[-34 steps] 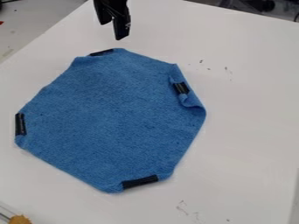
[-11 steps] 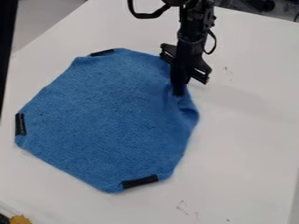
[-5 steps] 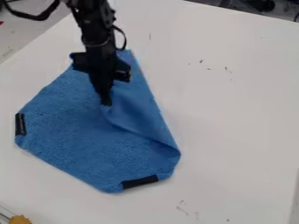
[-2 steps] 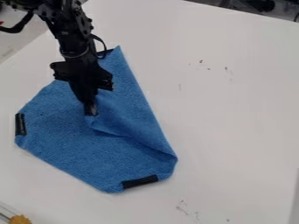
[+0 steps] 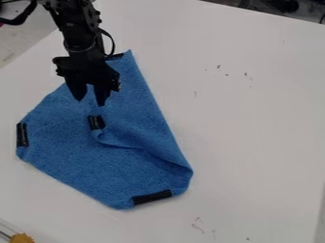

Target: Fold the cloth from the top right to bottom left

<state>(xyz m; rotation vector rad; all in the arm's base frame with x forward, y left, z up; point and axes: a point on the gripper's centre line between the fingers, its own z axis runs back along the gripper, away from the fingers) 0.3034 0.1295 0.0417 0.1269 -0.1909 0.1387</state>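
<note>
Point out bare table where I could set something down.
Widest: the white table right of the partly folded cloth, with a few small dark marks. A narrower strip runs between the cloth's lower-left edge and the yellowish thing in the corner. It's crowded at upper left, where the arm and tool hang over the cloth.

Black arm [image 5: 71, 23], segmented, small knobs along edges. Thin black cable [image 5: 113, 43] looped at right, thicker black tube [image 5: 25, 15] curving at left. Rounded collar [image 5: 77, 46], greyish rim, above wide angular bracket [image 5: 86, 67]. Jaws black, tapering.
</note>
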